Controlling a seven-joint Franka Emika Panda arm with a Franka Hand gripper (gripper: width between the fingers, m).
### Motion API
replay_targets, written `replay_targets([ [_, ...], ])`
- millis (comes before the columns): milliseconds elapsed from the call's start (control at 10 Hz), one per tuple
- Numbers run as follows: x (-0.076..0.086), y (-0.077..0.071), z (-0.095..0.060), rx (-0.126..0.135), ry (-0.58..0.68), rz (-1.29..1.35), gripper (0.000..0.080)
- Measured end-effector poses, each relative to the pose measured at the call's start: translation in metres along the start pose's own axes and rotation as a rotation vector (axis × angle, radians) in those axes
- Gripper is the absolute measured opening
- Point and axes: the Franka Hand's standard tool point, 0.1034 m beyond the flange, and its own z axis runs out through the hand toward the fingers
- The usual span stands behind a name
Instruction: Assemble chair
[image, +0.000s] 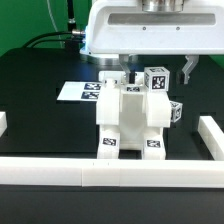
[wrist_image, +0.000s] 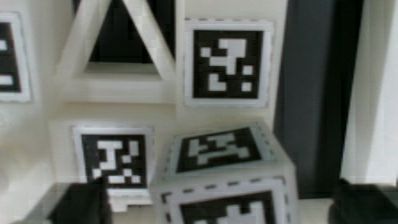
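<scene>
The chair (image: 130, 125) stands in the middle of the black table, a block of chunky white pieces with marker tags on its front feet. A tagged square post (image: 155, 81) sits at its top right, with another tagged piece (image: 176, 111) on its right side. My gripper (image: 153, 68) hangs just above the post, fingers spread to both sides. In the wrist view the gripper (wrist_image: 222, 205) is open. The post's tagged end (wrist_image: 222, 180) lies between the dark fingers (wrist_image: 79, 205) with gaps on both sides. The X-braced panel (wrist_image: 134, 45) shows behind it.
The marker board (image: 78, 91) lies flat on the table behind the chair, at the exterior view's left. Low white border rails run along the front (image: 110, 172), the left (image: 3, 124) and the right (image: 210, 137).
</scene>
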Motion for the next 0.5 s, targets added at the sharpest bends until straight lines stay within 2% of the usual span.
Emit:
replay_targets([
  [100,0.0,0.0001,0.0,0.0,0.0,0.0,0.0475],
  [200,0.0,0.0001,0.0,0.0,0.0,0.009,0.0475],
  [300,0.0,0.0001,0.0,0.0,0.0,0.023,0.0278],
  [500,-0.0001,-0.0002,0.0001,0.002,0.0,0.094,0.0282],
])
